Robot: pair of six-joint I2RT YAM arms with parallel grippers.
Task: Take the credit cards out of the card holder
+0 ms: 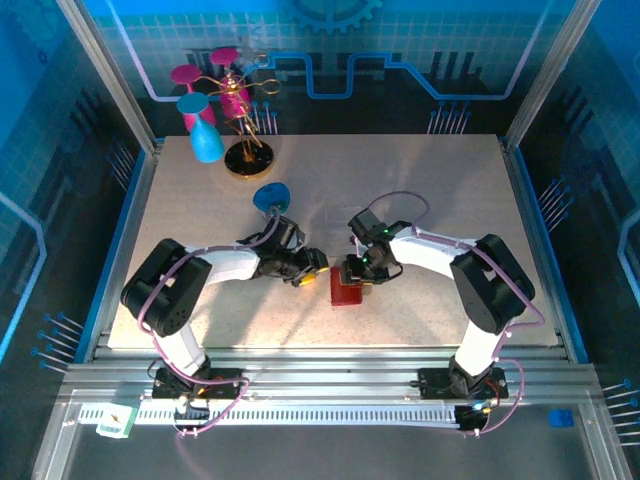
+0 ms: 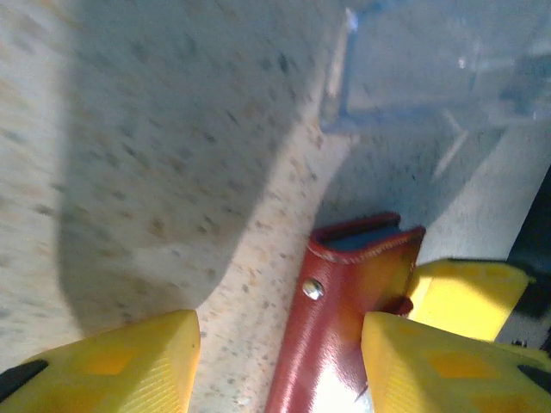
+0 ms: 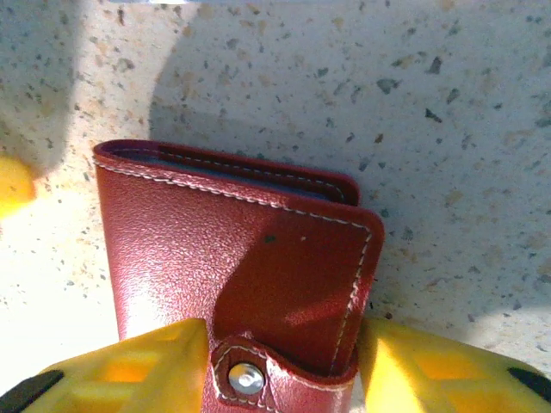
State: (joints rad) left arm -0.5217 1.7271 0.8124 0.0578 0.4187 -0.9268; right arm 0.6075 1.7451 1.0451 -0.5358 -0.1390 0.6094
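Right hand [image 3: 280,344]: straddles card holder [image 3: 232,232] at snap-tab end; clamped or loose, cannot tell.
Left hand [image 2: 280,331]: released, card holder just beside one finger.
Card holder: closed, mid-bench [image 3: 448,103], long axis pointing away from right hand.

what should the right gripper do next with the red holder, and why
Probably close the right gripper on the card holder to steady it: it lies shut with its snap tab fastened, the fingers flank that end, and the open left gripper is just beside it.
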